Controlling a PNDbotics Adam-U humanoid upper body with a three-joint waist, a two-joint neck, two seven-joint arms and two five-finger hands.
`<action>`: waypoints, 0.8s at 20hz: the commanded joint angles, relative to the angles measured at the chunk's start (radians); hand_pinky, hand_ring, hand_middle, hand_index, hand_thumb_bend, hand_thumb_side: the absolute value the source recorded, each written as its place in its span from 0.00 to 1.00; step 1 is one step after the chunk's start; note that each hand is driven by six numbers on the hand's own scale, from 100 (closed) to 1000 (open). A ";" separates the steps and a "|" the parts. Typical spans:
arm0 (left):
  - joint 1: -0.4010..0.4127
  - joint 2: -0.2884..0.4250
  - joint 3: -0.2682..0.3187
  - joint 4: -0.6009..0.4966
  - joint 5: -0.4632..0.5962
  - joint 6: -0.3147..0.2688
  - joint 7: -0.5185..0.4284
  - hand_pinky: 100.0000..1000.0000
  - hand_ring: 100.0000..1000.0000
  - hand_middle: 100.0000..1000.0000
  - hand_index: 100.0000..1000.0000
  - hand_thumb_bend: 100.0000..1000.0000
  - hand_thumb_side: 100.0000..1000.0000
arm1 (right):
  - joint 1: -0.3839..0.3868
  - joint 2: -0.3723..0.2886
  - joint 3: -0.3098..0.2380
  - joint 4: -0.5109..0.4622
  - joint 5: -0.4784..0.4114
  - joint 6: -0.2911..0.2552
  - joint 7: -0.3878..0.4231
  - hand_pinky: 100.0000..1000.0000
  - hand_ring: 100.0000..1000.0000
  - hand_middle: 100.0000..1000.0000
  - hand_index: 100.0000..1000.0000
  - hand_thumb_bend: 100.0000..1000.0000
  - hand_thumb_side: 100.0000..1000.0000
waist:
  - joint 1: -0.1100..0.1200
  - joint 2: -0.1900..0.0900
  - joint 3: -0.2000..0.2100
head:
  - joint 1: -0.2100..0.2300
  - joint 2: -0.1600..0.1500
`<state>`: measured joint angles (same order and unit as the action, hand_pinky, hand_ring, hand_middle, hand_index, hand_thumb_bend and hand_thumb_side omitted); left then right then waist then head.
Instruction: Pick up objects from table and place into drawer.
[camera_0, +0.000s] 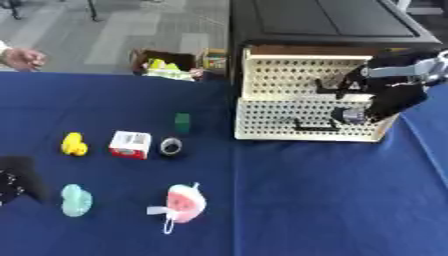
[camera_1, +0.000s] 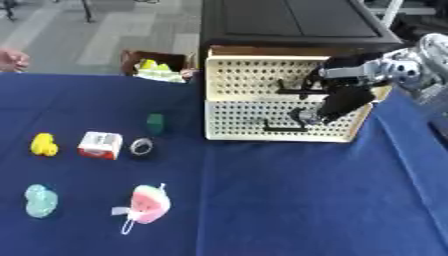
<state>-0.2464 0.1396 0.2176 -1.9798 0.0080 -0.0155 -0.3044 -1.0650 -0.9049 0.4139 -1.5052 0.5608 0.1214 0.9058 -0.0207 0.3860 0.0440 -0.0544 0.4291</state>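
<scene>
A cream perforated two-drawer unit (camera_0: 289, 107) stands at the table's back right, under a black cabinet top. My right hand (camera_0: 392, 95) is against its front at the right end, beside the upper black handle (camera_0: 325, 89). A small grey round part (camera_0: 351, 115) shows at its lower tip. On the blue cloth to the left lie a yellow toy (camera_0: 74, 144), a red-and-white box (camera_0: 130, 145), a dark ring (camera_0: 171, 146), a green block (camera_0: 182, 122), a teal piece (camera_0: 76, 200) and a pink melon-slice toy (camera_0: 185, 202). My left hand (camera_0: 16, 181) rests open at the left edge.
The lower drawer has its own black handle (camera_0: 315, 128). A brown box (camera_0: 166, 62) with yellow things stands beyond the table's far edge. A person's hand (camera_0: 22, 59) shows at the far left. Bare blue cloth (camera_0: 332, 200) fills the front right.
</scene>
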 joint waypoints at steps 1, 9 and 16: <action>-0.006 0.012 -0.002 -0.020 -0.004 0.000 -0.001 0.41 0.43 0.44 0.66 0.00 1.00 | 0.000 -0.040 0.002 -0.026 -0.029 0.003 0.001 0.10 0.10 0.13 0.81 0.19 0.77 | 0.001 -0.023 -0.001 | 0.003 -0.008; -0.009 0.013 -0.002 -0.020 -0.003 0.000 -0.001 0.41 0.43 0.44 0.66 0.00 1.00 | 0.047 -0.080 0.003 -0.083 -0.047 0.014 0.001 0.09 0.10 0.13 0.81 0.19 0.77 | 0.002 -0.025 -0.005 | 0.003 -0.007; -0.010 0.014 -0.003 -0.020 -0.001 -0.001 0.001 0.41 0.43 0.44 0.66 0.00 1.00 | 0.105 -0.127 -0.008 -0.165 -0.079 0.034 0.001 0.09 0.10 0.13 0.81 0.19 0.77 | 0.002 -0.026 -0.005 | 0.002 -0.008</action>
<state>-0.2476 0.1396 0.2175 -1.9798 0.0080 -0.0154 -0.3044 -0.9609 -0.9913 0.4074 -1.6456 0.4992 0.1510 0.9019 -0.0206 0.3822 0.0414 -0.0539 0.4291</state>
